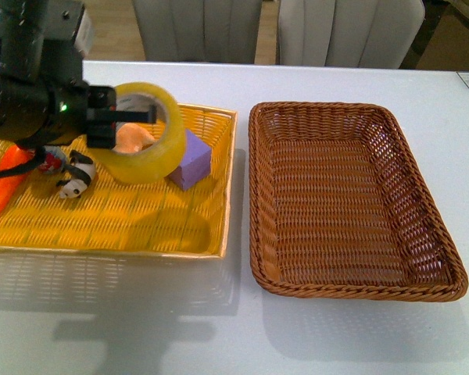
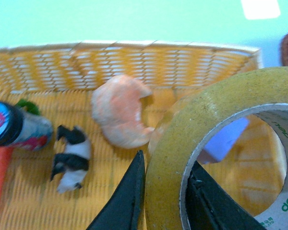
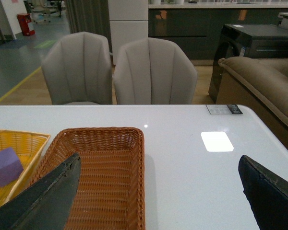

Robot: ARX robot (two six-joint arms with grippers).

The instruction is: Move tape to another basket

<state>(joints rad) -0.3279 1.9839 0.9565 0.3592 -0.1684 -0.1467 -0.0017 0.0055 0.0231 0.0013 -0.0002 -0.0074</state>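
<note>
The tape [image 1: 148,133], a wide yellowish roll with a white core, hangs lifted above the yellow basket [image 1: 109,226]. My left gripper [image 1: 129,117] is shut on its wall. In the left wrist view one black finger presses the outside of the tape [image 2: 182,143] and the other sits inside the core, the left gripper [image 2: 165,191] pinching the wall. The brown wicker basket [image 1: 352,203] lies to the right with nothing in it. Over the white table beside the brown basket [image 3: 101,182], my right gripper [image 3: 158,201] is open, its fingers spread wide.
In the yellow basket lie a purple block [image 1: 191,160], an orange croissant-like piece [image 2: 120,112], a black-and-white panda toy [image 1: 76,178], a small bottle [image 2: 14,127] and an orange carrot [image 1: 4,187]. Grey chairs [image 3: 120,72] stand behind the table.
</note>
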